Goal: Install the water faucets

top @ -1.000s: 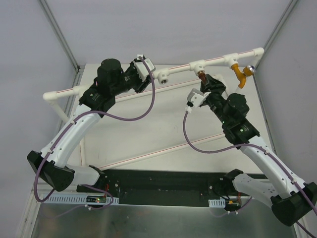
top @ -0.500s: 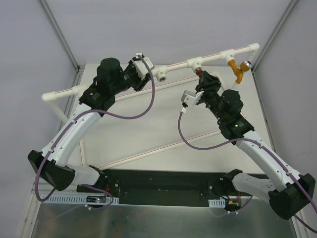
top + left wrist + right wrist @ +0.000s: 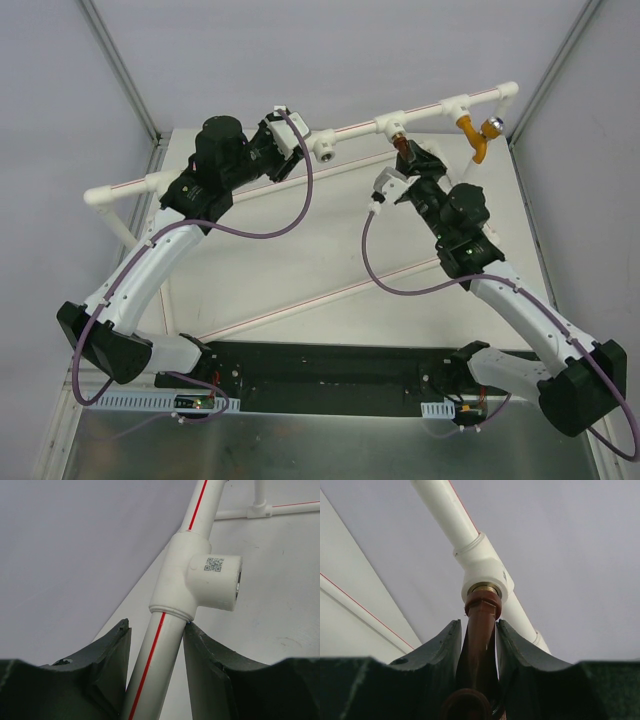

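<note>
One brown faucet (image 3: 481,625) still gripped, pipe (image 3: 355,128) swung farther away

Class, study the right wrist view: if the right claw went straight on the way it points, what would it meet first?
The right claw, gripping the reddish-brown faucet, would likely meet the white tee socket on the pipe; the faucet's end sits at its mouth.

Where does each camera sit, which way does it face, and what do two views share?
Top external: overhead behind the arms, looking down at the table; both arms show.
Left wrist: looks along the left gripper, shut on the pipe.
Right wrist: looks along the right gripper, clamping the brown faucet.
Both wrist views share the pipe.
</note>
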You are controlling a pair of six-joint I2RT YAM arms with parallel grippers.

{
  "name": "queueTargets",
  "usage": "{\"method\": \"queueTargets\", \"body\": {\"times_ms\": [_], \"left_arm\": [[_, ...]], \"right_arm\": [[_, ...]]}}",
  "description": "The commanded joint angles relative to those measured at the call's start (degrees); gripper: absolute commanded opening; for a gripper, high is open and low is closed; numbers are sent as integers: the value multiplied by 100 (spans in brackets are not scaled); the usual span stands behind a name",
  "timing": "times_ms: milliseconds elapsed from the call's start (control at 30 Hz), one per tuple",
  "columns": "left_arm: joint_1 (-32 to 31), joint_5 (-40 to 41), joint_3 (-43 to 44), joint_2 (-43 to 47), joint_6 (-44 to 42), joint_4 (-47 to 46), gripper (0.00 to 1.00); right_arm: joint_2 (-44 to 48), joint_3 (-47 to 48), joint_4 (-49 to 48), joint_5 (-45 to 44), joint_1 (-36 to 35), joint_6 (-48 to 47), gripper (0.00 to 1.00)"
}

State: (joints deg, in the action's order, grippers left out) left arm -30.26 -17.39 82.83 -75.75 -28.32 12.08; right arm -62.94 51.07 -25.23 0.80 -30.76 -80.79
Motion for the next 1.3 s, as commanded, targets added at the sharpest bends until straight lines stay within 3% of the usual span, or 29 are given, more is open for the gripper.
{"method": "queueTargets", "body": {"times_ms": [0, 467, 1267], "left_arm": [[-323, -1127, -619, -230, 1443, 2519, 0], [-323, -1109, -627, -186, 1443, 2519, 0], [-323, -1091, -645, -169, 1425, 2519, 0]], "right_arm": [[-377, -141, -516, 544, 105, 1958, 0], [-456, -589, -2046, 501, 308, 5361, 0], [-342, -607, -2407, -1107, 334, 11856, 0]]}}
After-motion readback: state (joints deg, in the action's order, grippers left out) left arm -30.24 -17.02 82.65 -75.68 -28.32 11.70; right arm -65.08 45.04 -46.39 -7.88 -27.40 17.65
